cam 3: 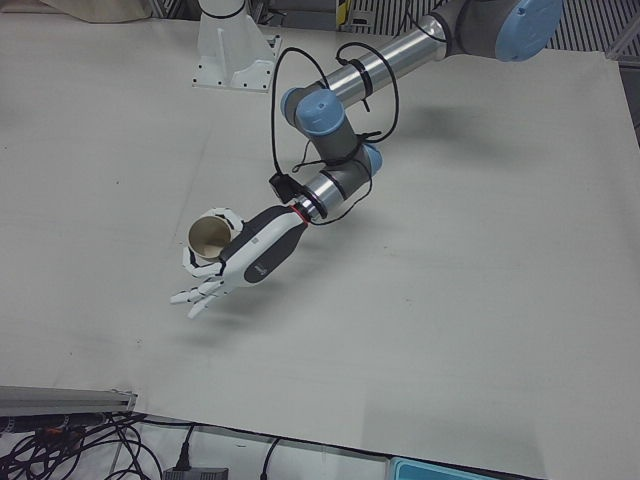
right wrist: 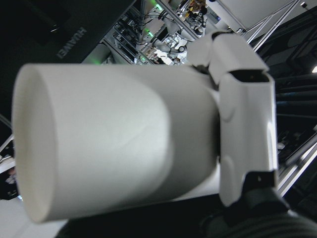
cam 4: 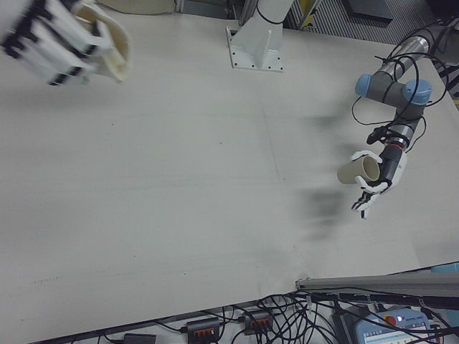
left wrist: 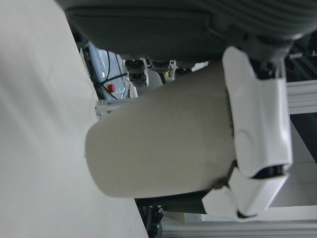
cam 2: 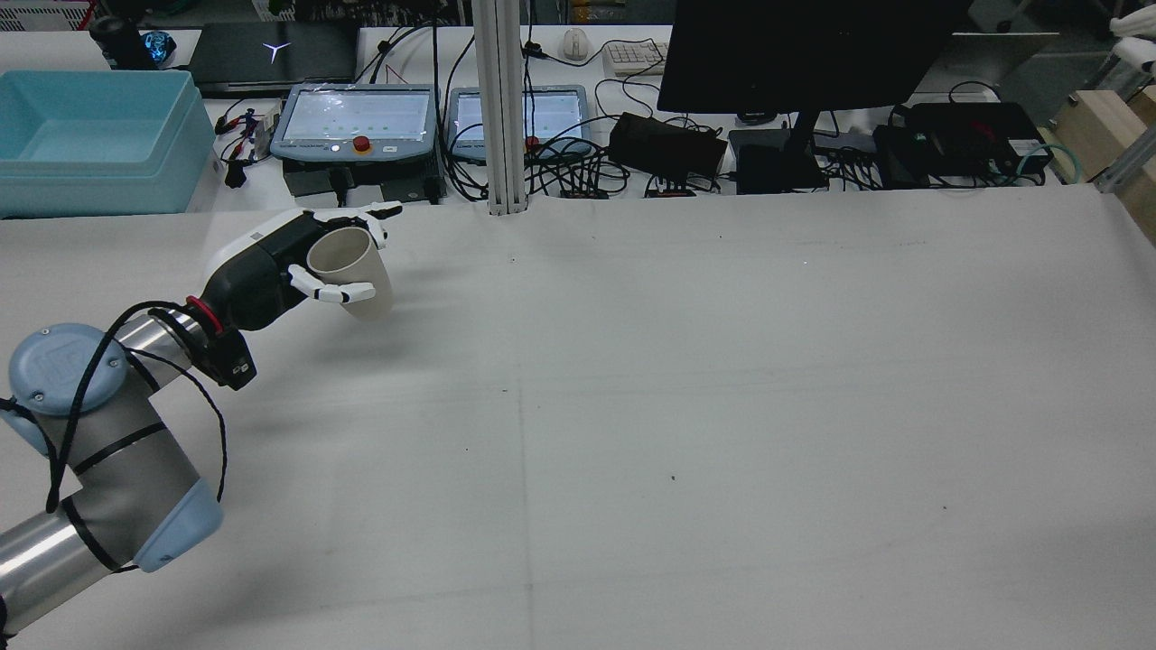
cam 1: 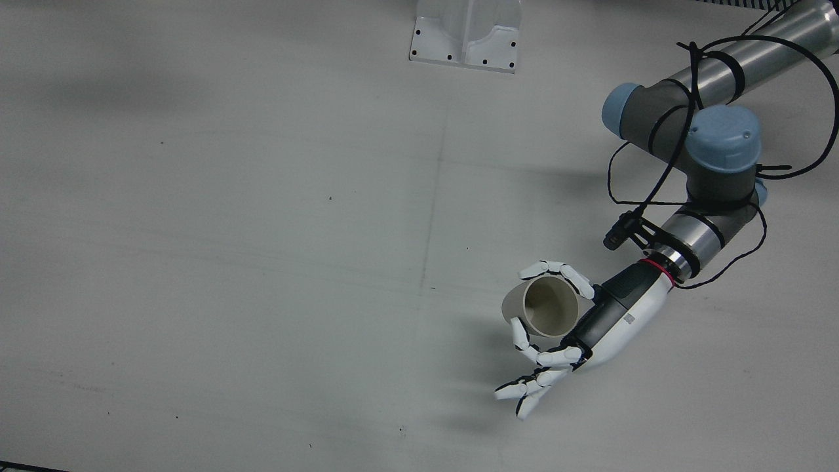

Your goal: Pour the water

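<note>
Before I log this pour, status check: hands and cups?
Left hand shut on paper cup, above table. Right hand shut on second cup. Nothing between them.

Blue bin (cam 2: 90,135), black monitor (cam 2: 804,45), two pendants (cam 2: 357,122)

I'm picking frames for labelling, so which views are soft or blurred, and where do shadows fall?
Right-front view: the right hand and its cup are close and blurred at the top left corner; smeary shadows lie on the table. Front view: sharp, with a soft shadow beneath the left hand and its paper cup. Right hand view: background out of focus.
</note>
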